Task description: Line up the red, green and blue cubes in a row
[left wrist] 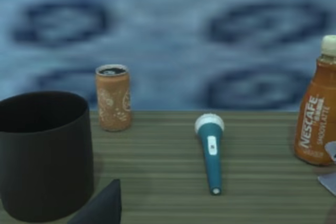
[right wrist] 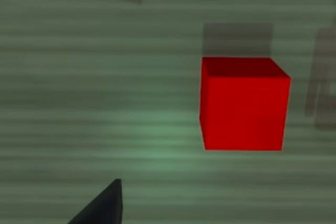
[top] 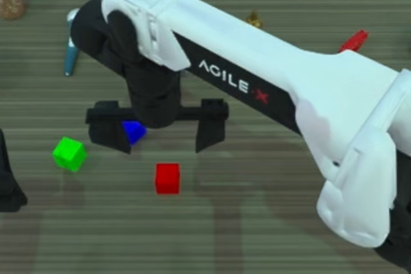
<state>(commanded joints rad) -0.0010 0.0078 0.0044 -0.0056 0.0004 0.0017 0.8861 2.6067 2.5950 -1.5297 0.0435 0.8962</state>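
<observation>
While reaching across from the right of the table point(top: 270, 222), spreads the right tool point(top: 157, 134) wide open above the wood, gripping nothing, dark fingers point(top: 210, 129) pointing down. Blue cube point(top: 133, 131) half hidden just beside the left finger, contact impossible to judge from above. Red cube point(top: 167, 178) near the blue cube, toward the front of the table, flat on the wood; fills much of the right wrist view point(right wrist: 244, 103). Green cube point(top: 69, 153) left of the blue cube, tilted, apart from it. Left tool parked at the left edge, barely seen, fingers impossible to judge. Microphone point(left wrist: 211, 150), can point(left wrist: 113, 97) and bottle point(left wrist: 316, 114) far behind the blue cube.
</observation>
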